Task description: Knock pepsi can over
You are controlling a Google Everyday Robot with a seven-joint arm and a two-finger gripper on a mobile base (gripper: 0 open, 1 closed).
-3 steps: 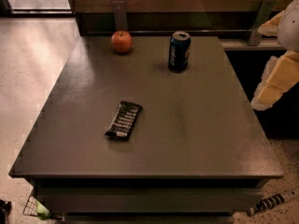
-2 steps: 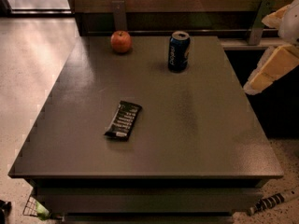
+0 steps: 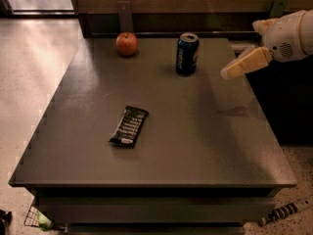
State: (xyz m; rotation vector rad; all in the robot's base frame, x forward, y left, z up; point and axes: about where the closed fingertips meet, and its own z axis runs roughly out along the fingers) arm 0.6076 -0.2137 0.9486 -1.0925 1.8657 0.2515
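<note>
The pepsi can (image 3: 187, 54) stands upright near the far edge of the dark table (image 3: 195, 146), a dark blue can with a silver top. My gripper (image 3: 232, 71) comes in from the right edge of the camera view, hanging above the table's right side, to the right of the can and apart from it. Its pale fingers (image 3: 244, 63) point left toward the can and hold nothing.
A red apple (image 3: 126, 44) sits left of the can near the far edge. A flat black candy bar wrapper (image 3: 129, 126) lies in the middle left of the table. A dark wall with metal brackets runs behind the table. Pale floor lies to the left.
My gripper has moved down and to the left over the table's right side, closer to the can. The can, apple and wrapper have not moved.
</note>
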